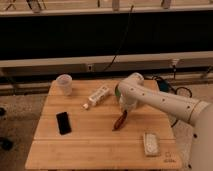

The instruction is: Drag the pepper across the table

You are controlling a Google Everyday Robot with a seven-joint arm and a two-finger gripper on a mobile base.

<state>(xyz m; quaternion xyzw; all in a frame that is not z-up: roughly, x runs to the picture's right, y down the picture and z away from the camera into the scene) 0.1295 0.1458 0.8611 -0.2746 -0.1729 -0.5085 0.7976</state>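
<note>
The pepper (119, 121) is a small dark red-brown tapered object held in my gripper over the light wooden table (90, 145), right of the middle. My gripper (124, 111) reaches down from the white arm on the right and sits right at the pepper's upper end, holding it. The pepper's lower tip points toward the front left.
A white tube (96, 97) lies behind the pepper to the left. A clear plastic cup (64, 83) stands at the back left corner. A flat black phone (63, 122) lies on the left. A white rectangular object (150, 142) lies at the front right, near the logo mark (169, 160).
</note>
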